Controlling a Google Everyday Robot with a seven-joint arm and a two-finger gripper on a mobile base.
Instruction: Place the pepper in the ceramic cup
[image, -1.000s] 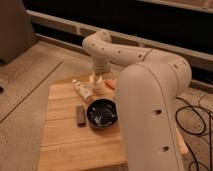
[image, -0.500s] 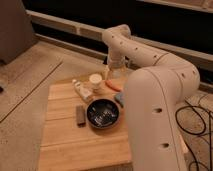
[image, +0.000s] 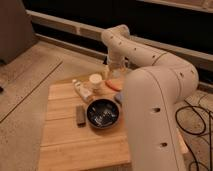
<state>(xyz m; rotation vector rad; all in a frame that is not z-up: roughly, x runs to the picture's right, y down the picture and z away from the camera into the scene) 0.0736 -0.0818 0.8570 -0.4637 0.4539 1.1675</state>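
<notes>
So the arm had swung off from over the ceramic cup (image: 96, 81) and its gripper (image: 115, 74) hung spread wide and empty right above the pepper (image: 114, 85), which lay on the wooden table (image: 65, 145) just beside the cup, so I'd guess the grab was next.

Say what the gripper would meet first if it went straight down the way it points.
Probably the pepper, lying on the table directly below the gripper, beside the ceramic cup. Depth is unclear, so it could touch the table instead.
</notes>
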